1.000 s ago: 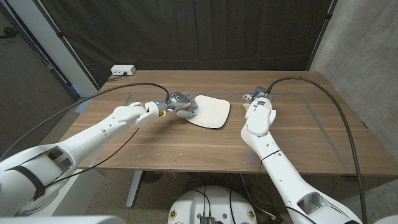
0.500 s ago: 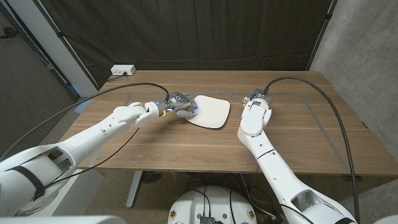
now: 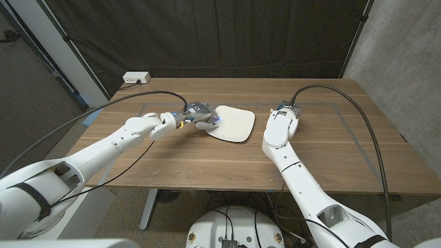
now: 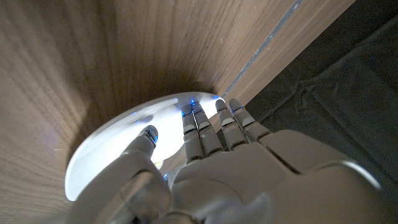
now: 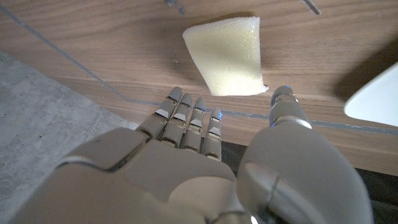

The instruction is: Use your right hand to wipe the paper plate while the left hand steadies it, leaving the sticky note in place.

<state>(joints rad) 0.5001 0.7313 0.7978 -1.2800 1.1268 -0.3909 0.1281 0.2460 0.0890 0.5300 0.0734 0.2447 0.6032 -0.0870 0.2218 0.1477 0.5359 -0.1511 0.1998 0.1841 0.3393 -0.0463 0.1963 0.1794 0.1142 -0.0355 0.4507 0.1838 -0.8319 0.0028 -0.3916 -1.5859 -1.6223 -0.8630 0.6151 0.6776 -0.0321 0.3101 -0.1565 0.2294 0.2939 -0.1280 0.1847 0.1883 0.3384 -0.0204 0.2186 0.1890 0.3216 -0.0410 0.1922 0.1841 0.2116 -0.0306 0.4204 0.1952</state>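
One porous yellow sponge wedge (image 5: 227, 55), seemingly untouched, near smooth rounded plate (image 3: 233, 123).

- One paper plate (image 3: 233, 123), white, on the wooden table (image 3: 331, 148)
- One yellow sponge (image 5: 227, 55), lying on the table
- Two robot hands: the left hand (image 3: 202, 116) and the right hand (image 3: 284, 114)
- One white power strip (image 3: 136, 78) at the table's far corner
- Two black cables, one along each arm
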